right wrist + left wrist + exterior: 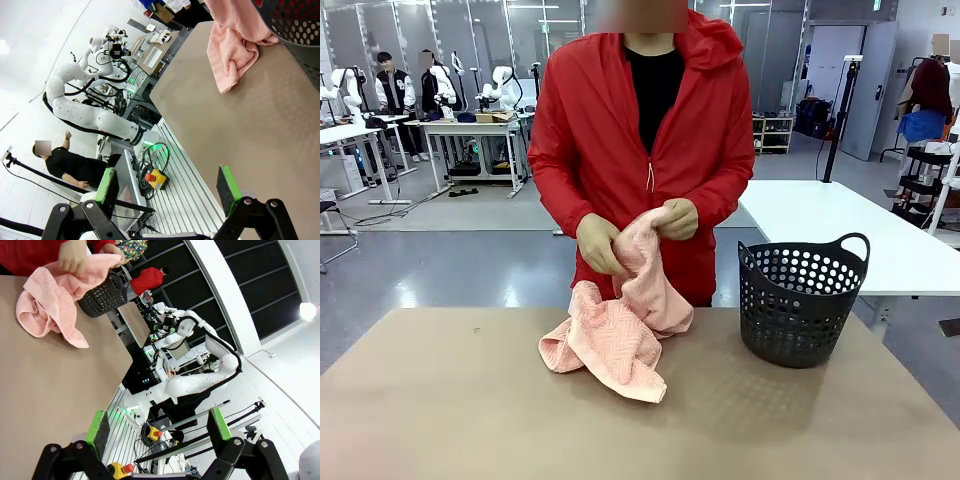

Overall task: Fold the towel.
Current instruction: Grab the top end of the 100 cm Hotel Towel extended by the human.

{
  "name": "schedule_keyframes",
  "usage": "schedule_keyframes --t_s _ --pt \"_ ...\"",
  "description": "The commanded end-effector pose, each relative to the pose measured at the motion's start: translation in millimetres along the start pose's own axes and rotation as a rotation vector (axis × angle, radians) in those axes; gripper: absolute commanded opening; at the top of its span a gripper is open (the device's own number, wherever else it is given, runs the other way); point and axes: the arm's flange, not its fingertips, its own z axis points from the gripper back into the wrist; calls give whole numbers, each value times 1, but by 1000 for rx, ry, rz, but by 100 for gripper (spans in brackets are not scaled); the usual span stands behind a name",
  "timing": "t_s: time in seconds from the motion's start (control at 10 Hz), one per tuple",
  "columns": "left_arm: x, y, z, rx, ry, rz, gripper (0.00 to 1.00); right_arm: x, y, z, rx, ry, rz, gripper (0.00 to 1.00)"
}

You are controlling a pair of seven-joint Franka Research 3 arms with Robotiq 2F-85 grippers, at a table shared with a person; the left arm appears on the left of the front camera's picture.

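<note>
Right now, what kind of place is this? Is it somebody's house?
Probably a robot lab or workshop, not a house. There is a plain white work table on a bare grey floor, and a red emergency-stop button sits on a metal frame beside the brown table.

The towel (615,340) is salmon-pink terry with a zigzag weave, crumpled rather than folded. Its upper part is bunched in the person's hands (598,243) above the worktop (440,400). The rest hangs down and pools there in loose folds, one corner seemingly pointing toward the robot.
</note>
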Motion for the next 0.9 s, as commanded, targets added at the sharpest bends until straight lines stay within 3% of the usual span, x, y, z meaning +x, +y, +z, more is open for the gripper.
schedule_keyframes --t_s 0.0,0.8 --pt "0 0 1 -9 -1 -3 100 2 -1 0 13 -11 19 100" --pt "0 0 1 -9 -1 -3 100 2 -1 0 13 -11 19 100"
